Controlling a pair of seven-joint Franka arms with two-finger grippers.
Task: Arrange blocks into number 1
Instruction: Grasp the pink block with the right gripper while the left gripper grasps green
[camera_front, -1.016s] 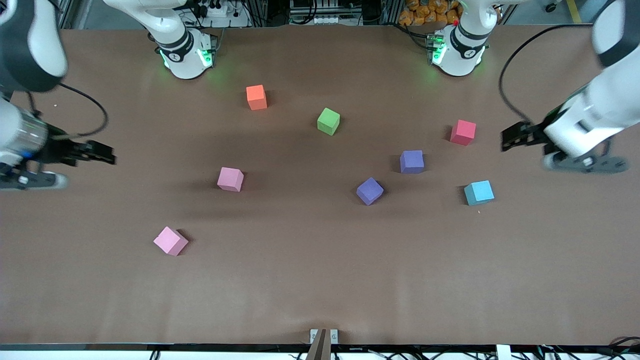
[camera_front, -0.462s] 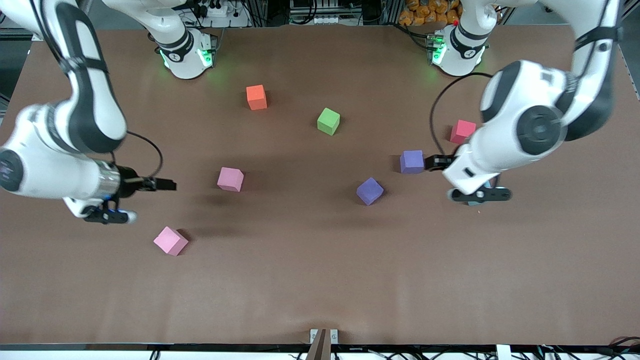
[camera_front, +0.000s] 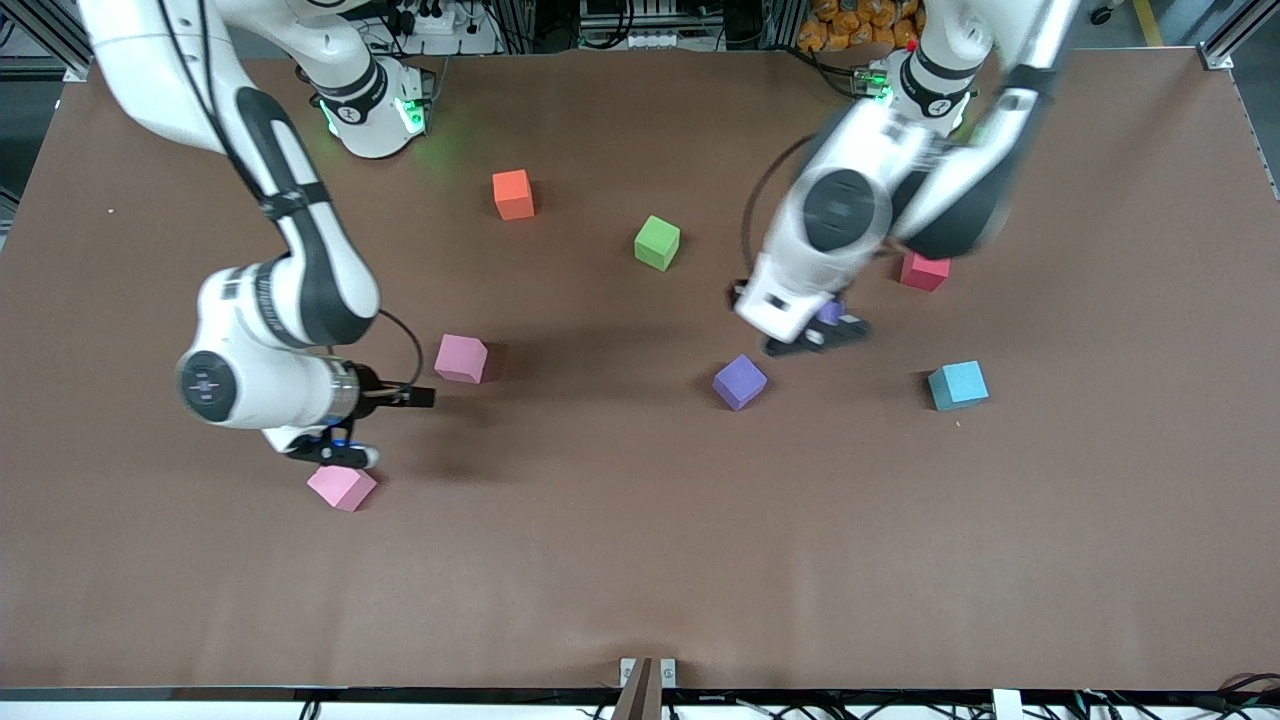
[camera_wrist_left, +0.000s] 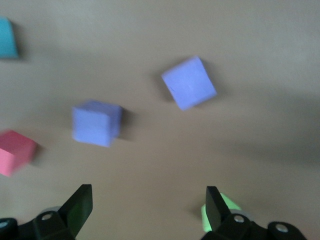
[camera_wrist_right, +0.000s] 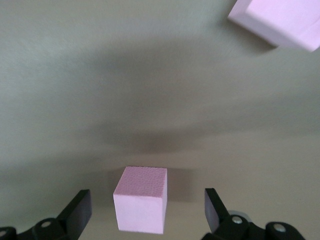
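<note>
Two pink blocks lie toward the right arm's end, one (camera_front: 461, 358) farther from the front camera than the other (camera_front: 342, 487). The green block (camera_front: 657, 242) sits mid-table. One purple block (camera_front: 740, 382) lies in the open, while the left wrist mostly covers the second (camera_front: 830, 312). My right gripper (camera_front: 415, 397) hangs open over a pink block (camera_wrist_right: 140, 206), which shows between its fingers (camera_wrist_right: 80, 207), apart from both. My left gripper (camera_front: 742, 293) is open and holds nothing (camera_wrist_left: 147, 192). Its view shows both purple blocks (camera_wrist_left: 96, 123) (camera_wrist_left: 189, 82) and the green block's edge (camera_wrist_left: 225, 210).
An orange cube (camera_front: 513, 194) sits near the right arm's base. A red cube (camera_front: 925, 270) and a light-blue cube (camera_front: 958, 385) lie toward the left arm's end. The brown table (camera_front: 640, 560) is bare along the edge nearest the front camera.
Both arms have swung in from the table's ends toward the middle. The right gripper now hangs by the pink blocks, and the left wrist covers a purple block. No block has moved.
</note>
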